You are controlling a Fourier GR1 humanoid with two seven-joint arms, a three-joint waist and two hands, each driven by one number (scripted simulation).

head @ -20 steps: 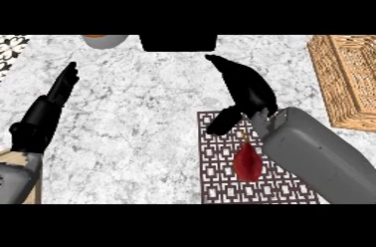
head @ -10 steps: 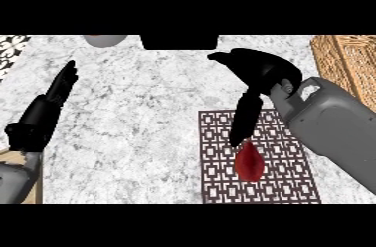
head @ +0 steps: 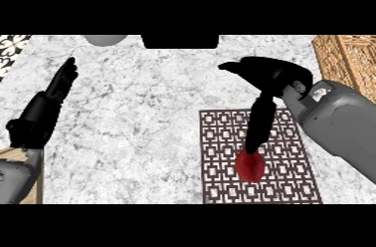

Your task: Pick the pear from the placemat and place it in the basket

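placemat (head: pixel 220 141); pear (head: pixel 251 167) at right hand's (head: pixel 273 74) fingertip (head: pixel 255 143)

My right hand (head: pixel 273 75) hangs at upper right on its grey forearm (head: pixel 341 126), which comes in from the lower right. Its fingers (head: pixel 258 122) point straight down the view, thumb (head: pixel 229 67) out left. My left hand (head: pixel 43 109) rests open at the left edge, fingers up.
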